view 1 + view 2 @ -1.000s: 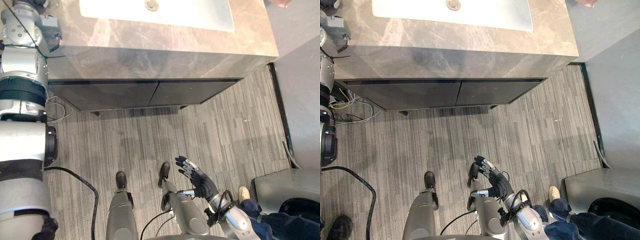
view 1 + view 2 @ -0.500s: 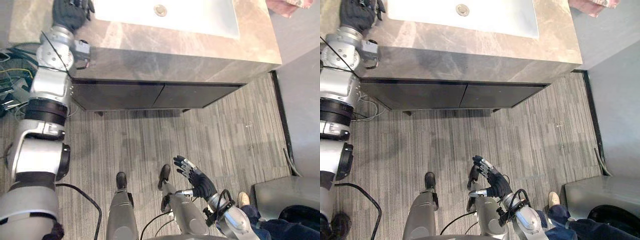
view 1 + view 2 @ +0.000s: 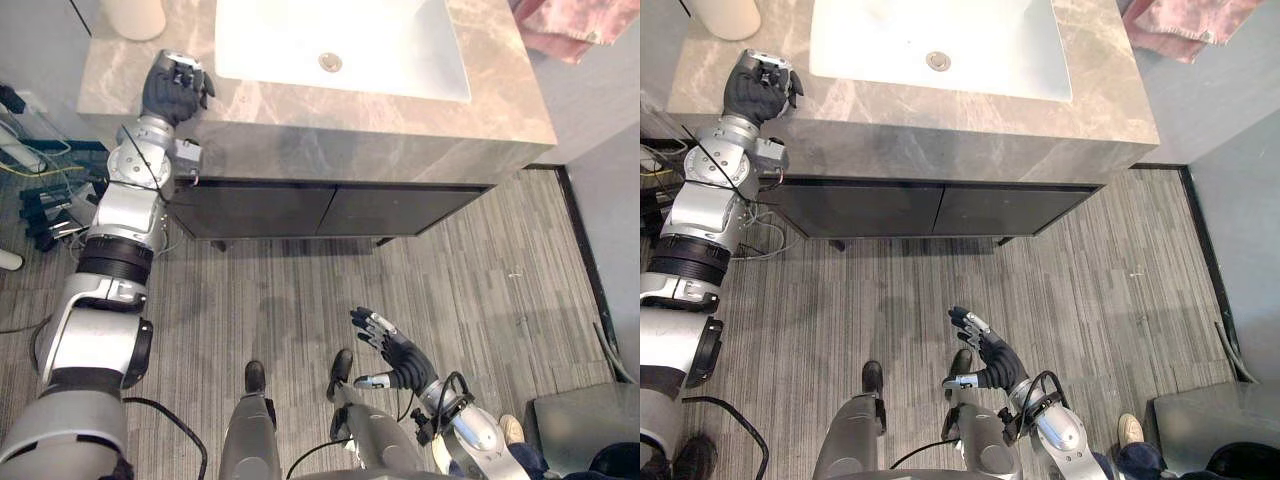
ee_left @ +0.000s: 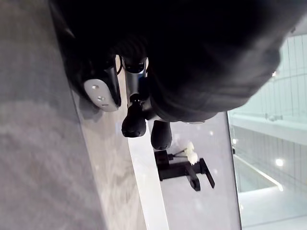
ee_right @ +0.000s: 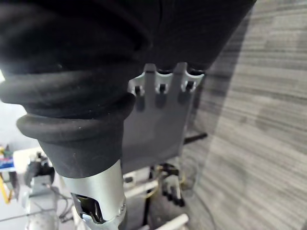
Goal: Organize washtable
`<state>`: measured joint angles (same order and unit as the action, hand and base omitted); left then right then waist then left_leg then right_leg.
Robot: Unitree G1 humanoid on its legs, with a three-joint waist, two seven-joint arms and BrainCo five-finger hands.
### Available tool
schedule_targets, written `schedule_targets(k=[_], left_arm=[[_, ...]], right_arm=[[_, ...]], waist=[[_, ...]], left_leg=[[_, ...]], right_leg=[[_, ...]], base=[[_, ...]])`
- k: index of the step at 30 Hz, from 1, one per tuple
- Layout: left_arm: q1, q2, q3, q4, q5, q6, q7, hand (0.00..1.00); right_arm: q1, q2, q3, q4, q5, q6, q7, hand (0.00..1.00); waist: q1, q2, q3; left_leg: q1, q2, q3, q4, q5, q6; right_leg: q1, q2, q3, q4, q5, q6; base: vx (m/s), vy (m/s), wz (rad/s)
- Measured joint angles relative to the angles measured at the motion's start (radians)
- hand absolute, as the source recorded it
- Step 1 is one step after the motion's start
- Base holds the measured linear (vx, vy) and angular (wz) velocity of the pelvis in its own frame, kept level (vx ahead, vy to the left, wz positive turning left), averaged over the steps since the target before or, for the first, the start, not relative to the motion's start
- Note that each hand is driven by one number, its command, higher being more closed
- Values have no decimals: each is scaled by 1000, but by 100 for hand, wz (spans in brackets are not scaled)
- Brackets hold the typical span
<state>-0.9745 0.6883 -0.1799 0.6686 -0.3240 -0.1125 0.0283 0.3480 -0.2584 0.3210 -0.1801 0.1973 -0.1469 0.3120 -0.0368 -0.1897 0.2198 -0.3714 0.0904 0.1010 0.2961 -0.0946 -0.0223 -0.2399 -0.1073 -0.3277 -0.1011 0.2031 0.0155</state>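
White cylinder [image 3: 133, 15] stands just beyond the empty, curled left hand [image 3: 172, 92] on the marble countertop [image 3: 300, 105]; the spread right hand [image 3: 397, 355] hangs far off

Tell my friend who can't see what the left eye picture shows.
The robot's left hand rests on the marble counter beside a white sink. Its right hand hangs open, low over the striped grey floor.

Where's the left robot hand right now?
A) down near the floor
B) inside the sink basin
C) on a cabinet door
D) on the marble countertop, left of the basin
D: the left robot hand is on the marble countertop at its left end, beside the white basin, not in it.
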Motion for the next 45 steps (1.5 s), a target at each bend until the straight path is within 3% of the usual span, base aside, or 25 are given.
schedule_targets(k=[6,9,10,13,16,18,21,24,27,29,32,33,34,36,37,38,40,43,44,45], left_arm=[[6,0,46,11,-41,1,5,100],[58,-1,64,11,-60,1,9,100],[80,-2,68,11,-63,1,10,100],[152,-26,78,10,-77,0,13,100],[220,-77,78,9,-102,1,14,100],[248,-98,77,9,-118,1,14,100],[303,-113,76,7,-138,1,14,100],[342,-134,73,-11,-141,2,14,100],[378,-136,72,-16,-143,9,16,100],[387,-137,71,-16,-143,13,16,100],[387,-152,75,-27,-147,14,16,100],[388,-158,78,-35,-150,14,16,100],[389,-171,85,-35,-160,14,16,100],[410,-187,117,-46,-186,14,16,100],[419,-189,126,-49,-188,14,16,100],[439,-198,150,-60,-199,13,17,100],[441,-204,153,-75,-215,13,18,100],[441,-232,152,-99,-214,12,17,100],[441,-239,152,-100,-214,12,17,100],[440,-253,152,-101,-214,12,18,100]], right_arm=[[0,6,0,0,0,2,0,0],[-2,17,-2,1,0,4,-2,0],[-5,16,-3,5,0,4,-1,0],[-11,16,-9,29,1,5,-2,0],[-20,15,-9,60,1,16,-4,0],[-28,14,-9,62,2,22,-5,0],[-46,16,-12,62,2,22,-9,0],[-52,18,-21,65,2,26,-11,0],[-77,36,-60,80,2,31,-25,0],[-79,36,-88,80,2,35,-35,0],[-85,33,-138,84,2,36,-55,0],[-84,33,-146,91,3,36,-56,0],[-80,31,-150,105,8,36,-57,0],[-76,8,-152,106,20,36,-70,0],[-78,-1,-155,107,29,36,-72,0],[-82,-21,-165,107,37,35,-75,0],[-84,-30,-190,107,37,35,-78,0],[-90,-30,-208,107,37,36,-87,0],[-89,-29,-208,107,36,36,-91,0],[-88,-36,-209,106,34,36,-92,0]], waist=[[7,3,-10],[6,15,-48],[6,26,-56],[15,57,-91],[21,108,-98],[20,119,-98],[-5,127,-91],[2,118,-97],[6,115,-100],[-1,103,-107],[-6,172,-108],[-4,178,-106],[-7,181,-105],[-2,191,-96],[0,192,-95],[5,194,-93],[6,192,-91],[4,180,-83],[4,181,-84],[9,211,-87]], left_leg=[[25,0,-3,-3,0,-1],[59,6,12,-15,-3,-5],[84,9,17,-19,-8,-9],[141,17,41,-16,-31,-15],[185,56,49,58,-103,-31],[209,86,52,104,-140,-36],[240,107,51,102,-151,-22],[258,100,52,67,-150,-27],[289,100,31,3,-131,-55],[332,107,-6,-39,-118,-98],[352,191,-59,-68,-97,-150],[340,212,-76,-27,-97,-150],[284,244,-105,124,-99,-140],[174,306,-143,434,-48,-26],[154,316,-146,498,-43,-16],[111,312,-120,594,-53,-12],[77,303,-44,574,-94,-25],[65,204,46,274,-108,-41],[75,178,45,191,-94,-51],[99,154,35,53,12,-53]], right_leg=[[26,0,1,-1,-2,5],[47,2,4,-3,-14,22],[67,4,7,-2,-25,36],[109,9,28,1,-44,17],[119,23,46,131,-107,-3],[94,28,52,264,-144,3],[44,24,69,398,-152,12],[43,4,72,355,-197,-1],[44,-14,99,208,-178,13],[67,-24,89,206,-93,33],[63,38,16,324,-215,-1],[72,53,-3,347,-248,-13],[117,82,-34,341,-269,-34],[229,146,-59,290,-291,-69],[257,155,-59,279,-296,-77],[300,158,-54,255,-301,-85],[318,147,-53,234,-302,-84],[325,82,-59,223,-311,-57],[324,70,-62,225,-317,-43],[318,72,-53,247,-340,-1]], base=[[10,40,2],[23,25,-12],[25,12,-17],[40,19,-25],[33,40,-26],[9,54,-24],[-27,44,-8],[7,-21,2],[107,-205,17],[205,-319,49],[282,-304,48],[260,-286,47],[193,-245,39],[241,-313,25],[266,-246,3],[239,-121,-4],[191,-26,2],[133,110,14],[130,194,7],[141,219,-6]])
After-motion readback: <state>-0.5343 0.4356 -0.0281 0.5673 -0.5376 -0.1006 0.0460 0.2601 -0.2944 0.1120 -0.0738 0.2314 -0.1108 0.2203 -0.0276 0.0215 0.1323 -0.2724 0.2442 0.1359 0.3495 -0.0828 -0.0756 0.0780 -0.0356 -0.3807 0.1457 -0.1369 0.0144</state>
